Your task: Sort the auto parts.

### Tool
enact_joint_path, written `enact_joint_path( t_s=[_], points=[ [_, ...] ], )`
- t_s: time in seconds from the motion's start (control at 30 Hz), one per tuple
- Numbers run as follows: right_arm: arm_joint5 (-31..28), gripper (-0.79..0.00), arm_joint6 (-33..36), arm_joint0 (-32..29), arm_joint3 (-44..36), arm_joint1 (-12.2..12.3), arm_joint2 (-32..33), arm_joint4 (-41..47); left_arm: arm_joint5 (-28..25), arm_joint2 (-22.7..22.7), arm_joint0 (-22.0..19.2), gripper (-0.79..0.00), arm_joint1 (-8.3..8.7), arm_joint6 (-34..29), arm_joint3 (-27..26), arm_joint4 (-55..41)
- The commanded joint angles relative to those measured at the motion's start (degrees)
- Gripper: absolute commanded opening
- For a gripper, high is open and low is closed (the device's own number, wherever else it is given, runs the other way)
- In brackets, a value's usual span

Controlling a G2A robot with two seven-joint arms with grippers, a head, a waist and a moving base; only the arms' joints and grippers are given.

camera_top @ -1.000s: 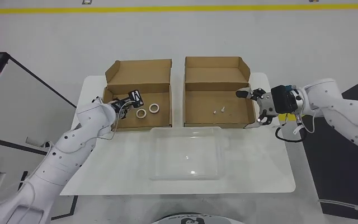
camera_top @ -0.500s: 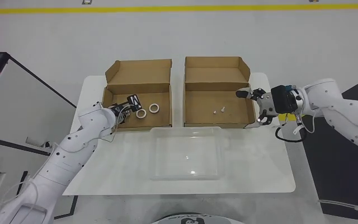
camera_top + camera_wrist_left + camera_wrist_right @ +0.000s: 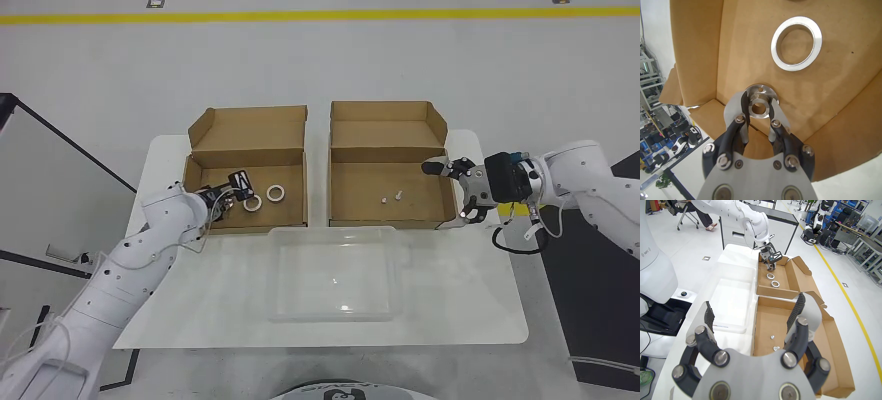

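My left gripper [image 3: 758, 108] is shut on the hub of a flanged metal bushing [image 3: 761, 88], low inside the left cardboard box [image 3: 247, 160], close to its floor. In the top view the left gripper [image 3: 222, 199] sits at the box's left side, beside two metal rings [image 3: 253, 203] [image 3: 275, 192]; one ring [image 3: 796, 43] lies just beyond the bushing. My right gripper [image 3: 451, 190] stands open with nothing between its fingers, at the right edge of the right cardboard box [image 3: 385, 160]. Two small bolts [image 3: 772, 337] [image 3: 776, 348] lie on that box's floor.
A clear plastic tray [image 3: 335, 290] sits on the white table [image 3: 470, 290] in front of both boxes. Both boxes have raised flaps at the back. The table's front strip and its right side beside the tray are bare.
My left gripper has shifted slightly toward the front-left of the left box, still holding the bushing. The right arm has not moved.
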Motion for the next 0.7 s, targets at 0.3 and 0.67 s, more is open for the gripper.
enact_joint_path(
  t_s=[0.3,0.67],
  points=[
    [0.0,0.000,0.0,0.0,0.0,0.0,0.0,0.0,-1.3,-5.3,2.3,0.000,1.01,1.2,-6.3,0.4],
    [0.0,0.000,0.0,0.0,0.0,0.0,0.0,0.0,-1.6,-13.4,9.4,0.000,2.25,10.4,-22.1,-5.5]
  ],
)
